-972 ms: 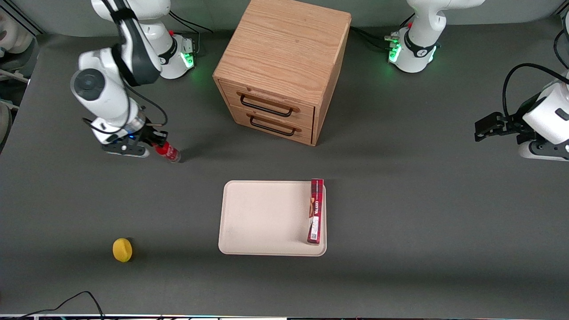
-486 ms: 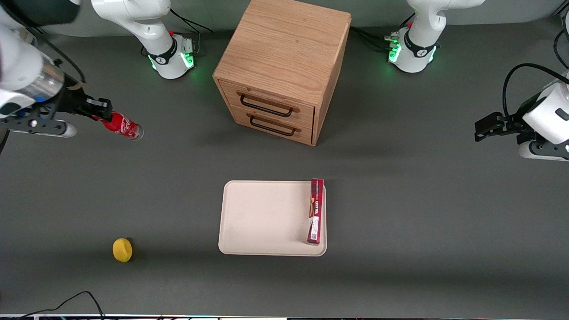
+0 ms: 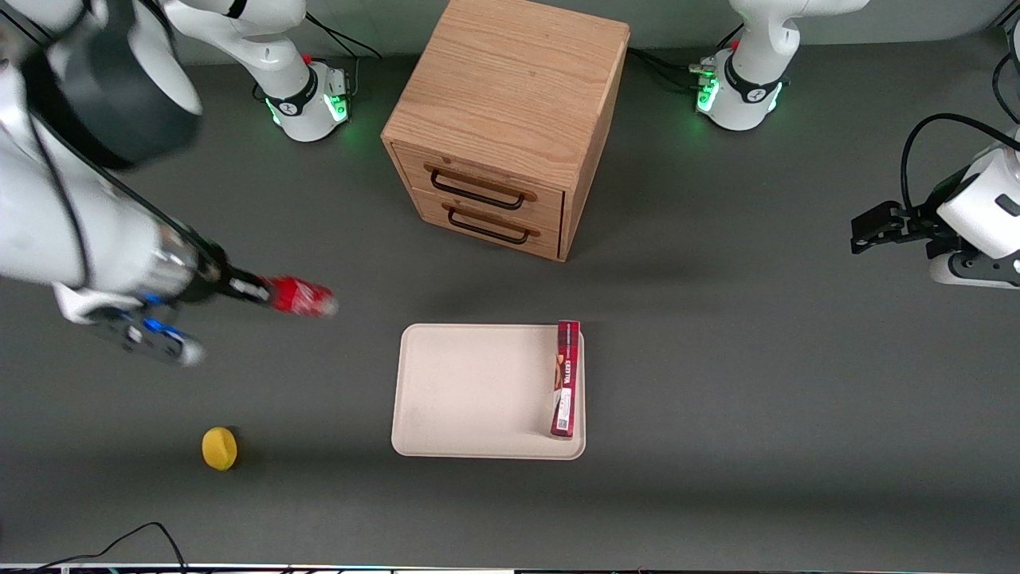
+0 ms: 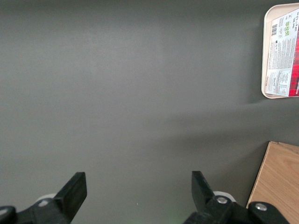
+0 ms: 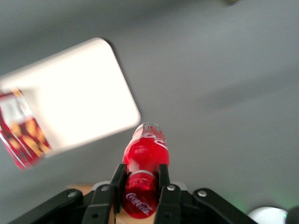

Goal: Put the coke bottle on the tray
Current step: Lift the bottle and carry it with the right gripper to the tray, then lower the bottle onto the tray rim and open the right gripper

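Grey bench (image 3: 717, 383), plain matte. I see the coke bottle (image 3: 301, 296) clamped in the hand (image 3: 259, 292) at its upper part, held above the bench, toward the working arm's end, off the tray (image 3: 470, 391). Tray sits mid-bench near the front edge, with a long red box (image 3: 566, 379) along one rim. Wooden cabinet (image 3: 506, 119) farther back; yellow lemon (image 3: 219, 448) near the front edge.

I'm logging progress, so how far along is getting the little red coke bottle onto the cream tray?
Done: the small red coke bottle is picked up, clamped in the right gripper and clear of the table. In hand: it is being carried toward the flat cream-white tray, not yet over it. Left: move above the tray's bare area beside the long red box, lower and release.
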Motion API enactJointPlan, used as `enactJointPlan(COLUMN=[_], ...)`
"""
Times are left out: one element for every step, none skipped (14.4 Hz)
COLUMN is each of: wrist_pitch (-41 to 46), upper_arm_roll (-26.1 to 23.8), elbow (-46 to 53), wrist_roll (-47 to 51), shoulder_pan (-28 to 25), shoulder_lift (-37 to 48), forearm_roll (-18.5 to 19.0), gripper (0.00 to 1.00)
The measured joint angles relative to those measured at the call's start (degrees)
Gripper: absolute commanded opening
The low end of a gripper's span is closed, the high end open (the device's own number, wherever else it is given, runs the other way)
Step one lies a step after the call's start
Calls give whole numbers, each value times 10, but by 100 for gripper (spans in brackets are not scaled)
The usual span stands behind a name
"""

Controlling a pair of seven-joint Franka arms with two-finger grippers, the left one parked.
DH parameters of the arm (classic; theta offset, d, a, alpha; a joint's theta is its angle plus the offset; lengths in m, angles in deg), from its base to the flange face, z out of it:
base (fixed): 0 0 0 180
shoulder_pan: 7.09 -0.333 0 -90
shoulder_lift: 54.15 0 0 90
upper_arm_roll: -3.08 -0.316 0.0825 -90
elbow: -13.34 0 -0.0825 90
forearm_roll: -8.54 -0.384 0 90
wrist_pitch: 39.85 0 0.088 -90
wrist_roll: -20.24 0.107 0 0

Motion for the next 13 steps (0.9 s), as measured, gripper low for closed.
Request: enactJointPlan(wrist_pitch=[-38, -80, -123, -163, -200, -231, -251, -264, -274, -283, -286, -287, -285], upper_arm_roll=[-2, -6, -15, -26, -35, -40, -43, -44, -44, -44, -44, -45, -47], elbow=[5, 7, 9, 10, 11, 12, 14, 17, 19, 22, 26, 28, 32], wrist_roll=[37, 73, 110, 144, 174, 198, 216, 227, 233, 237, 238, 239, 239], shoulder_pan=[-13, -24, -31, -36, -39, -42, -46, -49, -49, -49, -49, -49, -49], shoulder_lift=[-27, -55, -84, -112, -137, -161, -181, -197, -208, -215, -219, -220, -220], forearm_roll=[17, 40, 64, 89, 112, 132, 148, 158, 161, 164, 171, 181, 187], gripper=[0, 0, 0, 0, 0, 0, 0, 0, 79, 100, 100, 100, 100])
